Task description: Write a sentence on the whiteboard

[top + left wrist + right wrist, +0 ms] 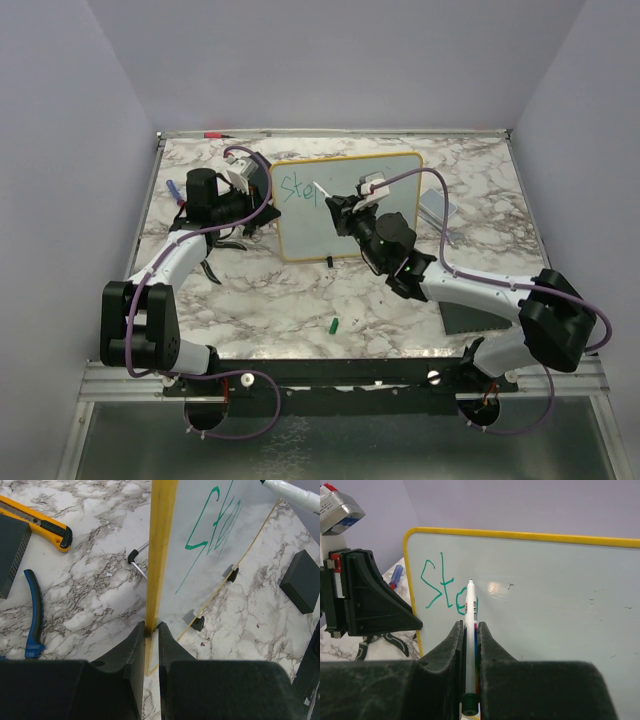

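Note:
The whiteboard (300,232), yellow-framed, stands tilted on two black feet at the table's middle back. My left gripper (258,195) is shut on its left edge; in the left wrist view the gripper (151,626) pinches the yellow frame (161,550). The sentence (298,188) reads "Ste" and an upright stroke of the next letter in green at the board's top left (442,587). My right gripper (470,625) is shut on a white marker (469,630) with its tip touching the board just right of the "e". In the top view the right gripper (345,212) is in front of the board's middle.
A green cap (334,325) lies on the marble in front of the board. A black pad (470,315) sits near right. Left of the board are a yellow utility knife (40,522), blue-handled pliers (34,612) and a black box (10,550). A red marker (213,134) lies at the back edge.

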Controlling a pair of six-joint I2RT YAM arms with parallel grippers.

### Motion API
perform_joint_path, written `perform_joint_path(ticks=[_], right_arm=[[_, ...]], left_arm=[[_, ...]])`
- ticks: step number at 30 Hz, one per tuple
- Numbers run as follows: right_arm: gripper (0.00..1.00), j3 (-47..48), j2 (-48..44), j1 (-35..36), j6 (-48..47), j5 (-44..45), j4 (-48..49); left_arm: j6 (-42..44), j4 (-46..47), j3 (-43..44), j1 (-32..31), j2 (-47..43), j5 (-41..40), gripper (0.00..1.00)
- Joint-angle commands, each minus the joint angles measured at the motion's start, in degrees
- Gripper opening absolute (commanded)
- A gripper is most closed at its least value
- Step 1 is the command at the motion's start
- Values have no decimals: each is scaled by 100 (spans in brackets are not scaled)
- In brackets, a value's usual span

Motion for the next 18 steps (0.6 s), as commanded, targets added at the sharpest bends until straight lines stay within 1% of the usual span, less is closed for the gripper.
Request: perform_joint_path(ticks=[1, 9, 18], right_arm=[[1, 236, 154, -55, -126, 227, 224], [1, 279, 266, -115, -114, 317, 108], [1, -93, -64, -116, -108, 787, 66]], left_arm=[[38, 57, 12, 20, -149, 45, 0], [37, 56, 21, 17, -143, 45, 0], [41, 55, 29, 21, -132, 47, 0]])
